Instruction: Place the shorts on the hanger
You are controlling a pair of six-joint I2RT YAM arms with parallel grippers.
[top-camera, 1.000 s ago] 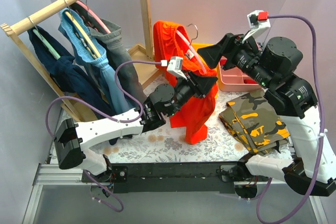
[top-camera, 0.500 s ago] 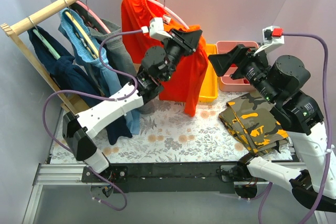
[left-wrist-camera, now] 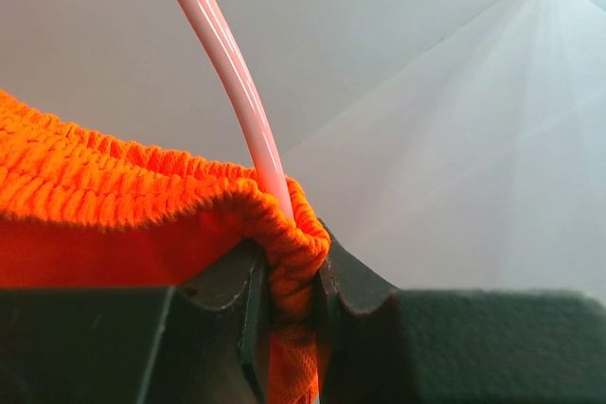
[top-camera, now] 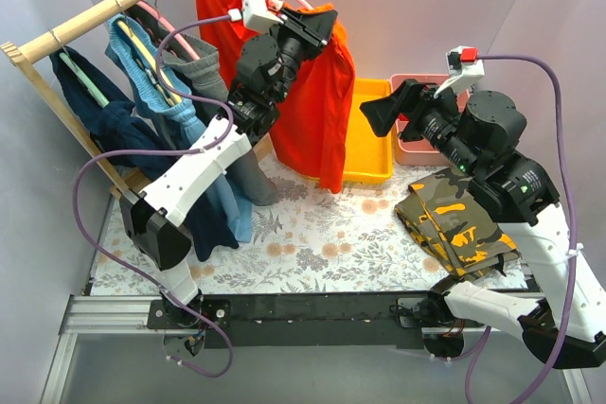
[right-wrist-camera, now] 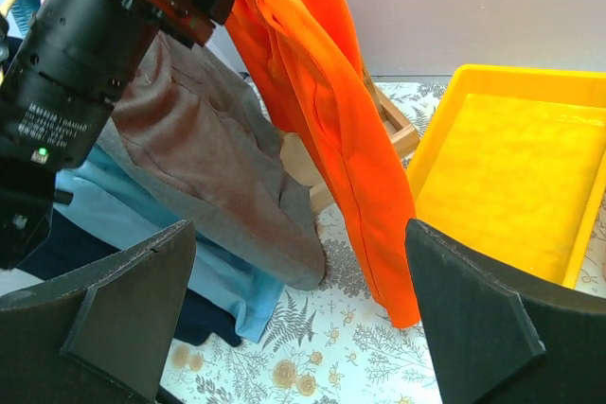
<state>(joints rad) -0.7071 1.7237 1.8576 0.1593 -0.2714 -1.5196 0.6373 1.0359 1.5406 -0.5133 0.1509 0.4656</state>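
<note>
Surface: floral table (top-camera: pixel 312 253), wooden rack (top-camera: pixel 104 11) along its left. Your left gripper (left-wrist-camera: pixel 289 276), high by the rack, pinches the waistband of the shorts (top-camera: pixel 317 111), draped on the pink hanger (left-wrist-camera: pixel 234 82). Your right gripper (right-wrist-camera: pixel 298 272): fingers spread, holding nothing, near the yellow tray (right-wrist-camera: pixel 511 177).

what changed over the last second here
The left gripper, shut on the shorts and the hanger, carried them up and left toward the wooden rail. The right gripper, open, barely shifted and is now apart from the shorts. The camouflage garment, yellow tray and hung clothes stayed put.
</note>
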